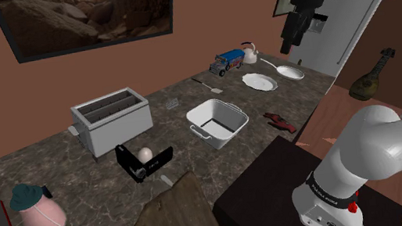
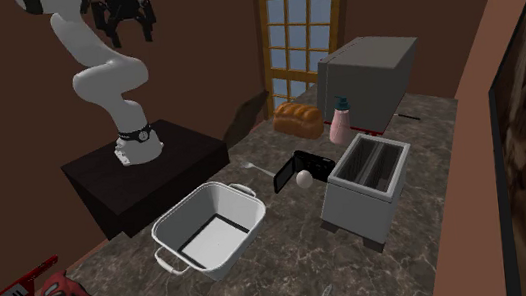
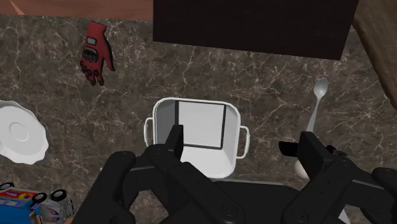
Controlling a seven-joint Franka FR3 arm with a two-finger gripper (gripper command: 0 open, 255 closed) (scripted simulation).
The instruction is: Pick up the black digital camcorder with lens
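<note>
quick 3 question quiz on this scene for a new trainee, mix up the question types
1. True or false: the pincer is shut on the camcorder.
2. Which thing stands closest to the camcorder? A red glove; B toaster; C plate.
3. Fill in: in the wrist view, the open pincer hangs high over a white two-handled ____.

Key: 1 false, it is open and high above the counter. 2 B. 3 tub.
</note>
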